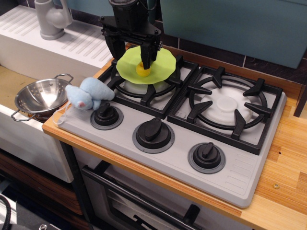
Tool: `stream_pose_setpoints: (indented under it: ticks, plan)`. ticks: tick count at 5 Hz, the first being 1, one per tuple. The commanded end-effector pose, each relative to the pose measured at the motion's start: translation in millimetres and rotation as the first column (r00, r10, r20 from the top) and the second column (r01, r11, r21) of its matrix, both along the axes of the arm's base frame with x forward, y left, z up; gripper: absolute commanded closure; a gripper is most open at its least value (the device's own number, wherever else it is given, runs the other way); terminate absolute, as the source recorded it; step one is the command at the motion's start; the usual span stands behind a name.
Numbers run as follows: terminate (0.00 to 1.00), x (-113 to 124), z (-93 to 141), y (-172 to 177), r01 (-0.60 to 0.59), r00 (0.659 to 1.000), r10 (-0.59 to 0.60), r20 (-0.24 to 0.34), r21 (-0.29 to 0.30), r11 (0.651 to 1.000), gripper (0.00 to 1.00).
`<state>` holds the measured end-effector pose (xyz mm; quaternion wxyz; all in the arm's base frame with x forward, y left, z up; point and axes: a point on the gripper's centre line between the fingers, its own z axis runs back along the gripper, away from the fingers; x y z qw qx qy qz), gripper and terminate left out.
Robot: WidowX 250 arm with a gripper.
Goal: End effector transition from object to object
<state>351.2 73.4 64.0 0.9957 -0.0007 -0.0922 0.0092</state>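
Observation:
My end effector, a black gripper (131, 61) on a bulky black wrist, hangs over the back left burner. Its two fingers point down and stand apart, so it is open and holds nothing. A light green round plate (158, 62) with a yellow object on it lies on the left burner grate (148, 93). The right finger (146, 55) comes down right at the yellow object; the left finger (115, 48) is over the plate's left edge. I cannot tell whether a finger touches the yellow object.
A blue plush toy (88, 93) lies at the stove's left edge by the left knob (106, 115). Two more knobs (153, 134) (206, 155) line the front. The right burner (228, 105) is bare. A metal colander (41, 96) sits in the sink at left, with a grey faucet (50, 19) behind.

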Motion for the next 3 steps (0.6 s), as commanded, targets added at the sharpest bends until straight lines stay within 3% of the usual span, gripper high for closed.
stream_pose_setpoints:
  ticks: [1,3]
  plan:
    - [0.0,0,0,0,0.0,1.0,0.0,0.0,0.0,1.0,0.0]
    - [0.0,2,90,-4,-0.017,0.998,0.023,-0.065,0.088,0.996,0.0]
